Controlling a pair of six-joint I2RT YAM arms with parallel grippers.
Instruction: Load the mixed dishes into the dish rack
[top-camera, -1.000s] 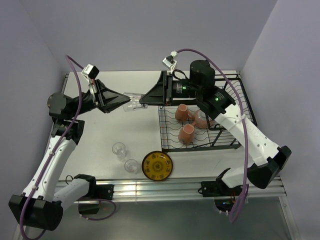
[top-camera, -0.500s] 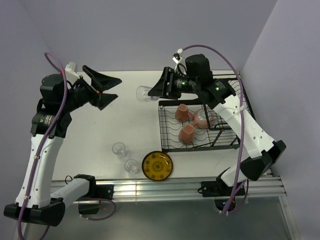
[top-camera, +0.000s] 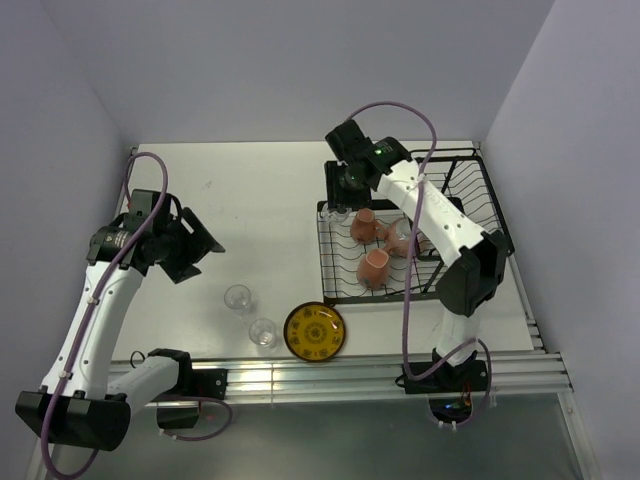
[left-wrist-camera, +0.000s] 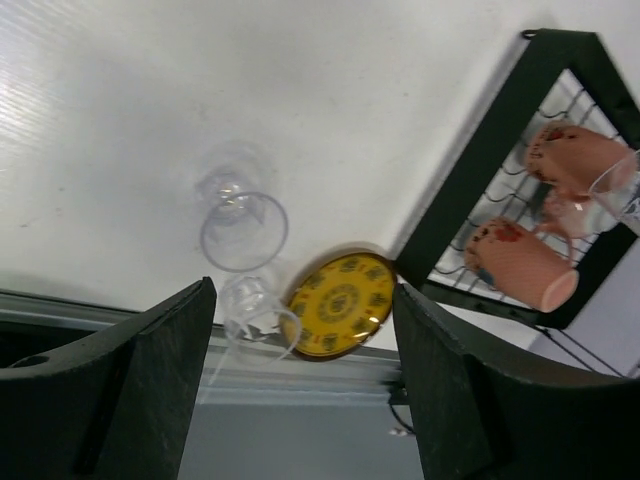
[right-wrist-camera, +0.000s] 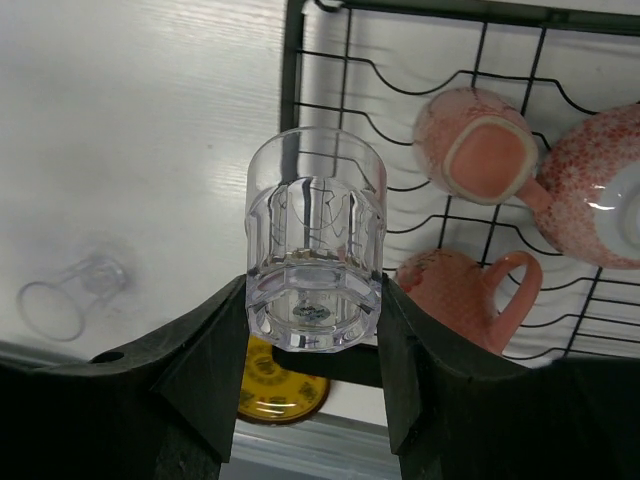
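Observation:
My right gripper (right-wrist-camera: 315, 330) is shut on a clear glass (right-wrist-camera: 315, 240), base toward the camera, held above the left edge of the black dish rack (right-wrist-camera: 292, 110). In the rack lie two salmon-pink mugs (right-wrist-camera: 478, 155) (right-wrist-camera: 460, 290) and the pink bowl (right-wrist-camera: 600, 200). From above, the right gripper (top-camera: 340, 200) hangs over the rack's (top-camera: 470, 285) far left corner. My left gripper (top-camera: 200, 255) is open and empty, above the table's left side. Two more clear glasses (top-camera: 237, 297) (top-camera: 263, 331) and the yellow plate (top-camera: 314, 331) stand near the front edge. The left wrist view shows both glasses (left-wrist-camera: 243, 230) (left-wrist-camera: 255, 315) and the plate (left-wrist-camera: 343, 304) beyond its open fingers (left-wrist-camera: 150, 380).
The rack's taller basket section (top-camera: 470, 180) rises at the back right. A metal rail (top-camera: 330, 375) runs along the table's near edge, just below the plate. Lilac walls close in the back and both sides.
The left gripper let go of the glass it shared with the right, opened and drew back to the near left. The right gripper carried the glass over the rack's left edge.

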